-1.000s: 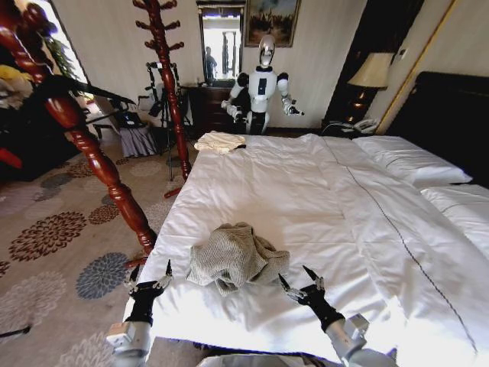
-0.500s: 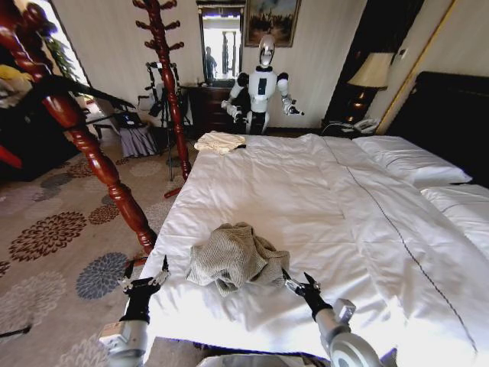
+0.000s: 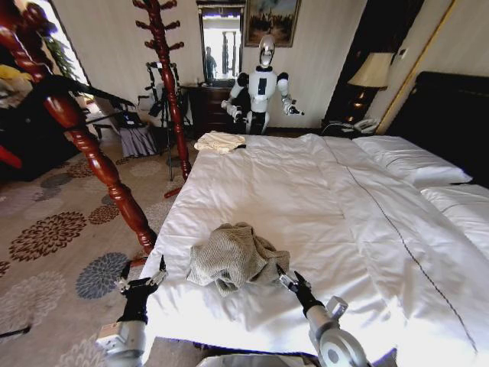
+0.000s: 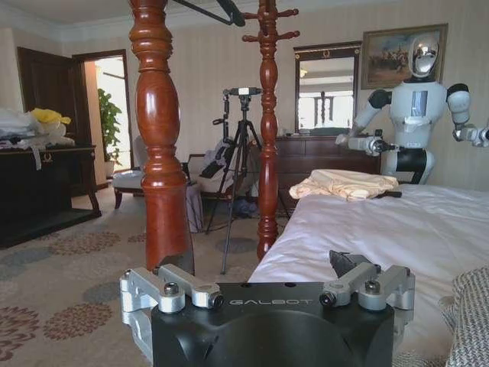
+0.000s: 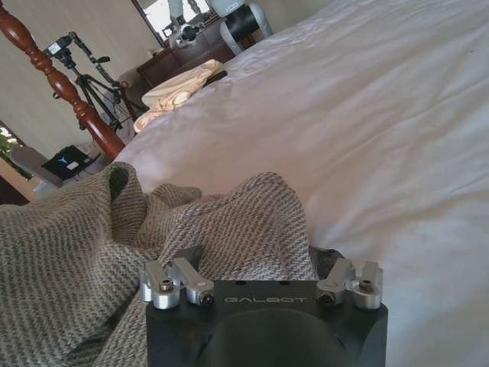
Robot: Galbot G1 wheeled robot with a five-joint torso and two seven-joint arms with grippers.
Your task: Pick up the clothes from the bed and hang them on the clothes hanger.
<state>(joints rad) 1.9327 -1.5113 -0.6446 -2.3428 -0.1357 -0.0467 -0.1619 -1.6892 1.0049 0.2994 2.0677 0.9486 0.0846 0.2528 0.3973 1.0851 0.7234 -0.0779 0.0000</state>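
- White duvet covers the bed, smooth apart from light creases; white pillows lie at its far right end against a dark headboard.
- Crumpled in a heap near the bed's near edge sits the grey-beige knitted jacket.
- At the bed's far corner lies a small cream folded cloth, with a white humanoid robot standing just beyond the bed there.
- Beside the bed on the left stand two reddish-brown turned wooden posts: one near the bed's near corner, the other farther back.
- Floral-patterned carpet spreads left of the bed; a lamp glows behind the pillows.
- Right gripper rests at the jacket's right edge, its fingers spread open with the knit between them in the right wrist view.
- Left gripper hangs at the bed's near left corner, left of the jacket, fingers open and holding nothing.
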